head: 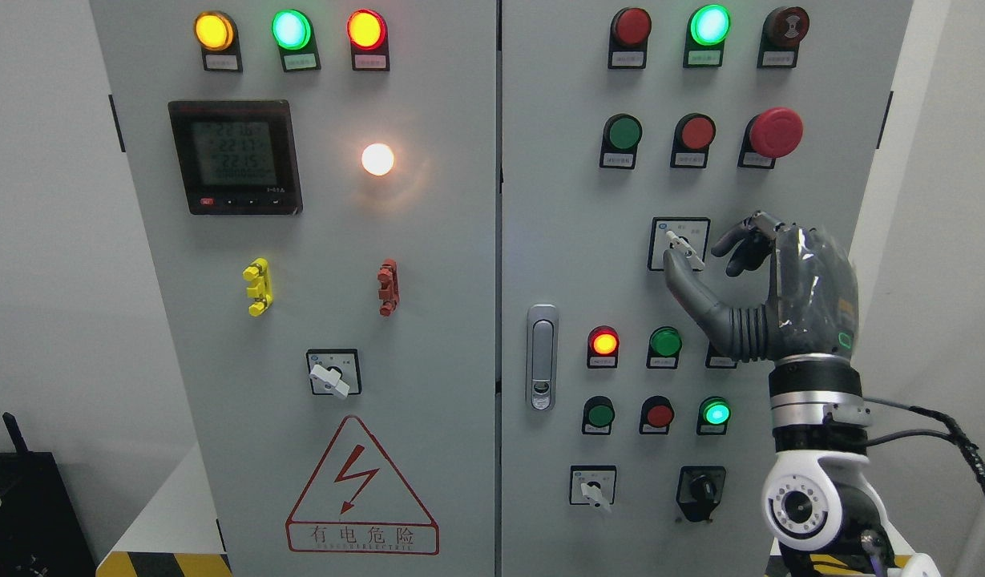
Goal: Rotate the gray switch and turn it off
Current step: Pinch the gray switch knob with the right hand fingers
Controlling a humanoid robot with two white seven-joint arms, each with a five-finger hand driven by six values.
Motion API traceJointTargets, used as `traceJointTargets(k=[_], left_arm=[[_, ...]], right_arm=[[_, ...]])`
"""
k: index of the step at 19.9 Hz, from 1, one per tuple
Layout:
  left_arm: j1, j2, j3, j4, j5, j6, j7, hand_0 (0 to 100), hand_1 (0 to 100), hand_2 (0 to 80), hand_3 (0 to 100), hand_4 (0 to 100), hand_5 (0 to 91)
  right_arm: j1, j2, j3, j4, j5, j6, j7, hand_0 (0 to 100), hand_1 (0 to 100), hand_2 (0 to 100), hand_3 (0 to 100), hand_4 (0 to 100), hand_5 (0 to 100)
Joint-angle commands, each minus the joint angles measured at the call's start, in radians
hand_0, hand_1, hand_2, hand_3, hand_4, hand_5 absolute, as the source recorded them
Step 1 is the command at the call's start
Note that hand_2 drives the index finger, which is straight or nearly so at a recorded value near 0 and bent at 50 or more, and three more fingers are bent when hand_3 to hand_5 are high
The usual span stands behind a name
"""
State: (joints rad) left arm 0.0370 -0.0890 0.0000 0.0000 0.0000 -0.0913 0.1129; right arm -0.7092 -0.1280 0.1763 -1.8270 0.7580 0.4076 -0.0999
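Observation:
A gray rotary switch [683,248] sits in a white square plate on the cabinet's right door, its lever pointing down to the right. My right hand [696,256] comes up from the lower right and is raised at the switch. The thumb [684,287] reaches up from below, its tip just under the lever's left end. The curled fingers [740,244] hang a little to the right of the lever, with a gap between them and it. The hand holds nothing. My left arm does not show.
Two more gray switches are on the left door [329,377] and low on the right door [595,490], beside a black knob [700,487]. Around the hand are lit lamps, push buttons, a red mushroom button [775,132] and the door latch [542,357].

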Motion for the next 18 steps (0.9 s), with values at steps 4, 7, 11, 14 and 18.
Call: traceJointTargets(k=[4,7,11,14,18], left_arm=[[0.0,0.0,0.032,0.023,-0.008,0.001,-0.002,12,39,0.0,0,0,0.0],[0.0,0.0,0.032,0.023,-0.008,0.001,-0.002,12,39,0.0,0,0,0.0],[0.0,0.0,0.032,0.023,-0.008,0.001,-0.004,12,39,0.0,0,0,0.0],[0.0,0.0,0.032,0.023,-0.008,-0.001,-0.004,12,39,0.0,0,0,0.0],[0.0,0.0,0.032,0.023,-0.008,0.001,-0.004,12,39,0.0,0,0,0.0]], right_arm=[[-0.009,0.01,0.014,0.015,0.012,0.008,0.0,7,45,59,80,76,98],[-0.009,0.01,0.014,0.017,0.012,0.008,0.0,6,46,59,80,76,98],[-0.012,0.01,0.014,0.018,0.012,0.008,0.0,6,46,59,80,76,98],[-0.016,0.01,0.014,0.021,0.012,0.008,0.0,7,46,59,81,76,98],[-0.016,0.01,0.015,0.023,0.012,0.01,0.0,17,45,60,81,77,99]])
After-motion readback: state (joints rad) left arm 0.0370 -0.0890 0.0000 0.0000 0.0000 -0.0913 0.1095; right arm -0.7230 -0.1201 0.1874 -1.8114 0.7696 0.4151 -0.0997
